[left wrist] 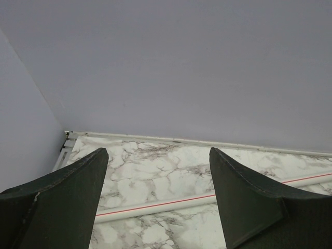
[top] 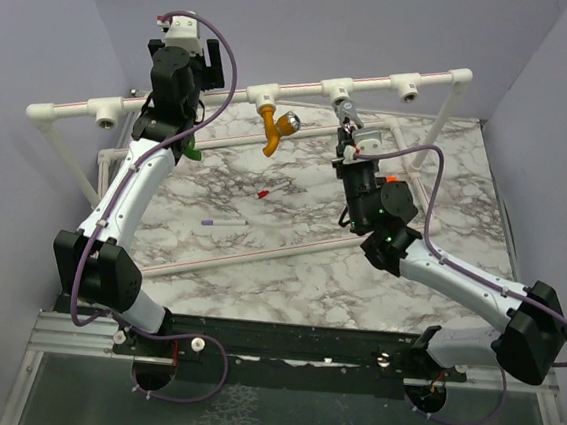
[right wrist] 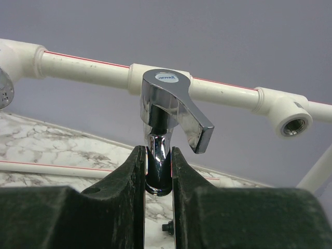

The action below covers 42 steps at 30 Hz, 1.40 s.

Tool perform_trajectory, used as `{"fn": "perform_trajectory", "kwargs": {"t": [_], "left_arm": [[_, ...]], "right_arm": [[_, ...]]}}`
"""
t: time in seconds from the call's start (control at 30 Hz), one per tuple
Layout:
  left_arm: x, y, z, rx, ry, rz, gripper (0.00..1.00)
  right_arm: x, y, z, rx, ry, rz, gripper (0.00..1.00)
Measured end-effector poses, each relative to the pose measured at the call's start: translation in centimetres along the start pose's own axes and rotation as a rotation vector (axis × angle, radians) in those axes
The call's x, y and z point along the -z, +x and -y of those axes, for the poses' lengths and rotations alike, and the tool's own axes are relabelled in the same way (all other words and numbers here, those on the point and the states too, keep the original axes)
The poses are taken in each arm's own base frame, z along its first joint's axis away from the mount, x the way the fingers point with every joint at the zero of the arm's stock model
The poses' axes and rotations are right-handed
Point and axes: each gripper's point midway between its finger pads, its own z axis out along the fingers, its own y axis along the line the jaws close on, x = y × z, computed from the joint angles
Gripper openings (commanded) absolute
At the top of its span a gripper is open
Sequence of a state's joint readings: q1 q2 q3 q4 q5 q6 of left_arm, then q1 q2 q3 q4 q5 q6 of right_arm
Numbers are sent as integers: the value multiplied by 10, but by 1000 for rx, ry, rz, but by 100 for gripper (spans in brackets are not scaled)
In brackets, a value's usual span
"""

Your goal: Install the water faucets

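Top external view, left to right: left wall [top: 39, 38] stands close beside the elbow end of the white pipe rail [top: 189, 101], with little room there. Leftmost tee [top: 107, 111] shows an open socket. Left tool [top: 216, 62] is raised above the rail near the back wall; in the left wrist view its fingers [left wrist: 57, 197] stand wide apart with nothing between them, facing the counter's far edge and a red-striped pipe [left wrist: 155, 207] lying on the marble. Green faucet [top: 194, 151] hangs from the rail behind the left forearm, mostly hidden. Mustard-orange faucet [top: 270, 131] hangs from the second tee [top: 265, 95], spout down, silver knob to its right. Mid-counter holds open marble with two thin sticks, one red-tipped [top: 271, 189] and one purple-tipped [top: 222, 223], well apart from both arms. Right tool [top: 350, 131] reaches up to the third tee [top: 338, 88]; in the right wrist view the right tool [right wrist: 158, 155] is clamped on the stem of the grey metal faucet [right wrist: 168, 114], which stands upright with its lever pointing right, just in front of the rail. Cannot tell whether it is seated in the tee. Fourth tee [right wrist: 290, 116] further right shows an open threaded socket. Right wall [top: 564, 119] lies just past the rail's end post.
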<state>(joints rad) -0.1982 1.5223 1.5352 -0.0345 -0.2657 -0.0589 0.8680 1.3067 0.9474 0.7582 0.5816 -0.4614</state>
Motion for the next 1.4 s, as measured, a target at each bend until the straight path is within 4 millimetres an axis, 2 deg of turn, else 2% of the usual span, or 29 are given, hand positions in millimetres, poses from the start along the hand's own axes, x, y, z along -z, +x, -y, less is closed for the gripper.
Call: {"fn": "perform_trajectory", "kwargs": {"t": [0.23, 0.5, 0.8, 1.4], "left_arm": [[0, 0, 0, 0, 0, 0, 80], [0, 0, 0, 0, 0, 0, 80], [-1, 0, 0, 0, -1, 2, 80], [-2, 1, 0, 0, -1, 2, 80]], "right_arm": [[-5, 4, 2, 15, 29, 1, 1], [-11, -2, 6, 20, 62, 16, 1], [-15, 5, 5, 34, 72, 2, 1], [-15, 7, 4, 39, 71, -7, 1]]}}
